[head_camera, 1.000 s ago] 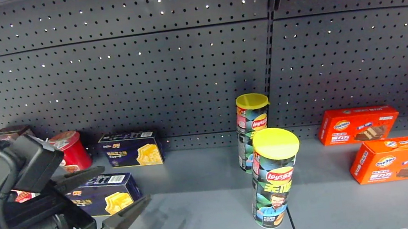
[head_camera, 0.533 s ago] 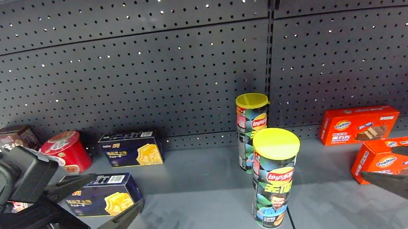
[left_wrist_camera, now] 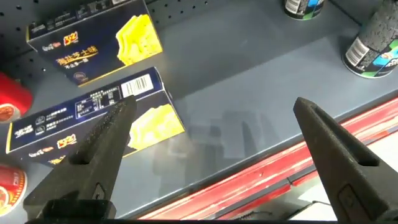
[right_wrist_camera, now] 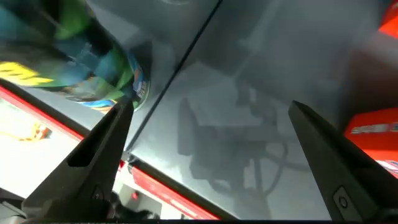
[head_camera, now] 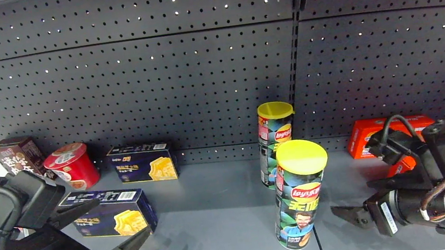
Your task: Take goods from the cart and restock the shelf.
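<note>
Cardboard-walled and probably light, the front chip can [head_camera: 300,194] stands upright near the shelf [head_camera: 219,228] edge in the head view; it may tip, so a mid-body hold seems best. The right gripper [head_camera: 355,202] lies low just beside it, jaws apart and empty. The left gripper [head_camera: 123,217] hovers spread by the navy biscuit box [head_camera: 109,213]. The left wrist view shows its fingers straddling bare shelf beside that box; the right wrist view shows parted fingers with the can beside one.
</note>
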You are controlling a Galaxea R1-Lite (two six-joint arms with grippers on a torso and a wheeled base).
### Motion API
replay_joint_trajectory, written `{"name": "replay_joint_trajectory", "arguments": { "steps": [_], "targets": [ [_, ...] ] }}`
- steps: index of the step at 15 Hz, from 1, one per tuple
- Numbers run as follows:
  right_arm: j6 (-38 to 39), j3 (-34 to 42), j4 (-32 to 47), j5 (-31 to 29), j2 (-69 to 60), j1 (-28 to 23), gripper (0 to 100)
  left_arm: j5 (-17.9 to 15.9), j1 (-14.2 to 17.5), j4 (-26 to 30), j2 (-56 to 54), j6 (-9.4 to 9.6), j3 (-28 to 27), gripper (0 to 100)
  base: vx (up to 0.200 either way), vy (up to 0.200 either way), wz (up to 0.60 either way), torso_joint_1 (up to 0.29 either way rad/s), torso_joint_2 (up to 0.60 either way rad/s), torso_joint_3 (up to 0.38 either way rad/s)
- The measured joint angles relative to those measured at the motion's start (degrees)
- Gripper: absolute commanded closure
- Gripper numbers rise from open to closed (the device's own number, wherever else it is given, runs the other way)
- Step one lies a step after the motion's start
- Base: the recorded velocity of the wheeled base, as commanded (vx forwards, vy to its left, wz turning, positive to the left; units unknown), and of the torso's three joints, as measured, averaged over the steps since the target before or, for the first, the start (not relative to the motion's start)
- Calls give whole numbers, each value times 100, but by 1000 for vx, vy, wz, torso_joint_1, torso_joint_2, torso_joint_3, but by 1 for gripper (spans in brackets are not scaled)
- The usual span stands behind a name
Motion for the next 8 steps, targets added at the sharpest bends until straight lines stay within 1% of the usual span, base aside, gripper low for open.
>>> {"name": "replay_joint_trajectory", "arguments": {
  "steps": [4, 8],
  "targets": [
    [2, -6, 5, 30, 224, 13, 0, -4, 15, 2, 79, 2, -276, 0, 0, 0, 0, 0, 0, 0],
    [11, -78, -9, 67, 318, 15, 0, -6, 17, 2, 176, 13, -334, 0, 0, 0, 0, 0, 0, 0]
  ]
}}
